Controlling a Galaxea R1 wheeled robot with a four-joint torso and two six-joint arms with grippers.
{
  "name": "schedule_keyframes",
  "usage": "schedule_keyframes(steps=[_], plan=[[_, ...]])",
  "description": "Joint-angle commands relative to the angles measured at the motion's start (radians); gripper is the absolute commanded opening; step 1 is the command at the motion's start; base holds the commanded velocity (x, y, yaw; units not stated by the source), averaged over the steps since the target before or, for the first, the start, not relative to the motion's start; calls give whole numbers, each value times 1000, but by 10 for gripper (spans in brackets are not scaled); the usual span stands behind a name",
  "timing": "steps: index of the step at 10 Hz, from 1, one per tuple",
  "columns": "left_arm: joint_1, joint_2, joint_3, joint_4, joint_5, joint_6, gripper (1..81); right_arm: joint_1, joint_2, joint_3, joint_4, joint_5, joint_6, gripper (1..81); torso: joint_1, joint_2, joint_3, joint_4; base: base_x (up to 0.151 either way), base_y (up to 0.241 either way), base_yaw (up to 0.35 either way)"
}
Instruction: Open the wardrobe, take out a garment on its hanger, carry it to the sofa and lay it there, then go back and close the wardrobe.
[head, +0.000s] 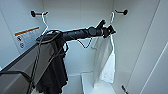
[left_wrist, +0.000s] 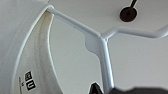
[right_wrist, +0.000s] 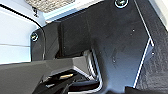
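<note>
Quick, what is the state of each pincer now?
Left pincer: at the white hanger; nearly closed.
Right pincer: open.

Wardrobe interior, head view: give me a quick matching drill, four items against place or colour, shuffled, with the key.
Items:
1. black shirt
2. garment
3. warning label
4. left gripper

Descriptions:
A. white cloth hanging from the right-hand hook
B. stuck on the wardrobe's left inner wall
C. dark cloth hanging from the left-hand hook
D. up at the hanger of the white shirt

Pairs: 1-C, 2-A, 3-B, 4-D
</note>
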Motion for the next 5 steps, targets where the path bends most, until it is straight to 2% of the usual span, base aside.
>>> schedule_keyframes(steps=[1, 5], plan=[[-196, -9, -9, 28, -42, 18, 10, 27, 3, 6, 10, -29, 1, 811, 0, 0, 0, 0, -69, 0, 0], [-190, -15, -8, 28, -44, 18, 10, 25, 0, 6, 10, -28, 1, 811, 0, 1, -1, 0, -79, 0, 0]])
